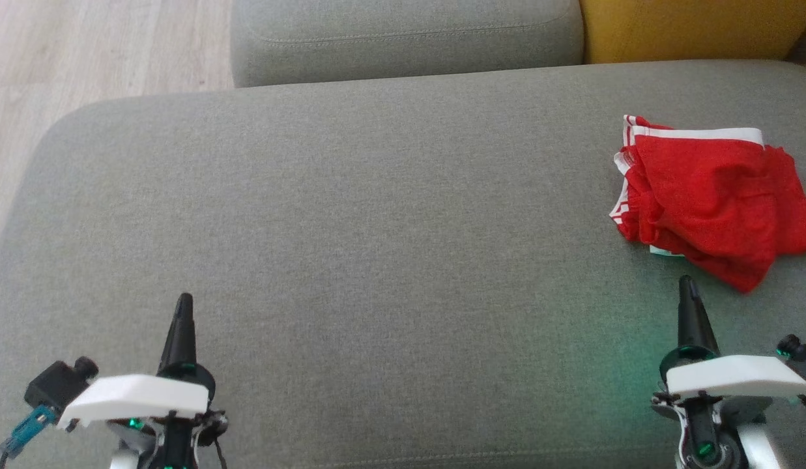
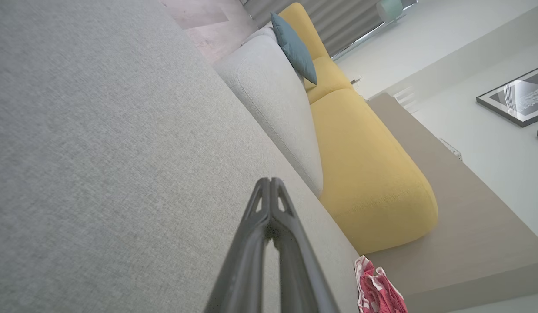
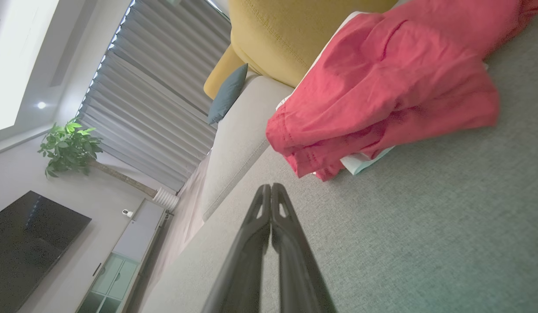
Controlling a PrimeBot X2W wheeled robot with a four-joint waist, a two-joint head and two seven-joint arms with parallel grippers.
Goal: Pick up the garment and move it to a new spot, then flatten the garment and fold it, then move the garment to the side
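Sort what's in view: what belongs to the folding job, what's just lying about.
Job: red garment; grey seat under it; left gripper, right gripper, both shut.
Lying about: yellow sofa, blue cushion, potted plant, television, framed picture.

Soft, even daylight; wrist-view edges seemingly distorted.

Grey sofa (image 1: 376, 195), yellow sofa (image 2: 369, 174), blue pillow (image 2: 295, 48), perhaps a television (image 3: 29, 243).

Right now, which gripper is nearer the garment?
The right gripper: its shut tips sit just short of the red garment and its near edge, while the left gripper, also shut, is far across the grey cushion.
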